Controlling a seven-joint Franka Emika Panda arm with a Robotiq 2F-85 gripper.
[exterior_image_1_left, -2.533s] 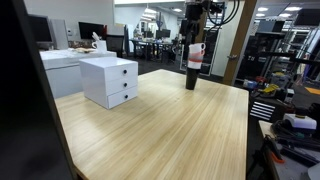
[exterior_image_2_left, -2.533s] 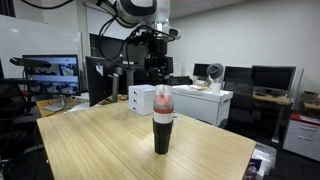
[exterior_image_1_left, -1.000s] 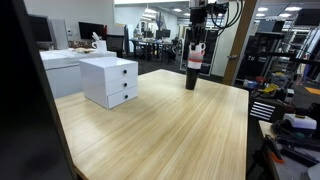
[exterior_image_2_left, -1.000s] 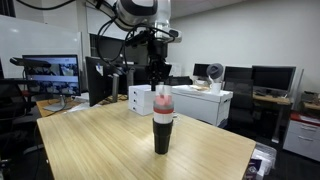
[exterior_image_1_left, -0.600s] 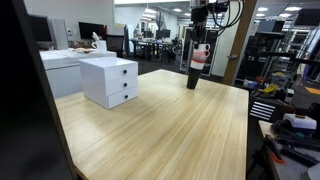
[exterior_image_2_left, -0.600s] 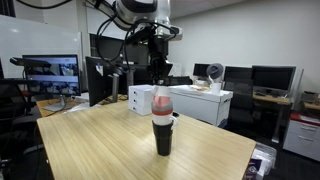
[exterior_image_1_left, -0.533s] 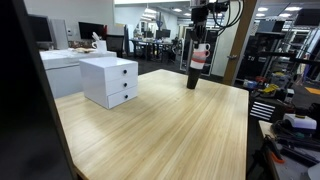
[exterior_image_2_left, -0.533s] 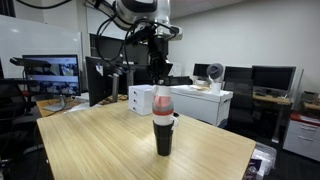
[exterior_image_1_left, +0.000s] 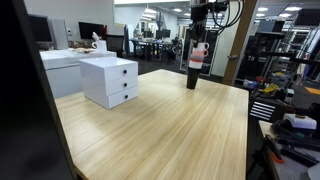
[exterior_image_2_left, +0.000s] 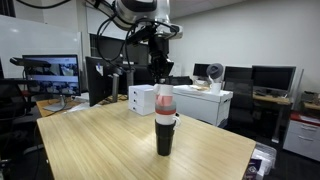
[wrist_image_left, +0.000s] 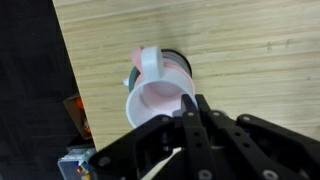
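A stack of pink and white cups (exterior_image_1_left: 197, 55) (exterior_image_2_left: 164, 100) stands on a black tumbler (exterior_image_1_left: 192, 79) (exterior_image_2_left: 164, 136) on the wooden table (exterior_image_1_left: 160, 130). My gripper (exterior_image_1_left: 198, 41) (exterior_image_2_left: 161, 79) comes down from above and is shut on the top cup's rim. In the wrist view the black fingers pinch the near wall of the top cup (wrist_image_left: 158, 97), at my gripper (wrist_image_left: 190, 110). The top cup's inside looks pink and empty, and the tumbler's dark rim (wrist_image_left: 181, 63) shows behind it.
A white three-drawer unit (exterior_image_1_left: 110, 80) (exterior_image_2_left: 142, 98) sits on the table, apart from the tumbler. The tumbler stands near one table edge (exterior_image_1_left: 246, 110). Desks, monitors (exterior_image_2_left: 50, 72) and shelving surround the table.
The jaws have closed on the top cup's rim. The stack is still at about the same height on the tumbler.
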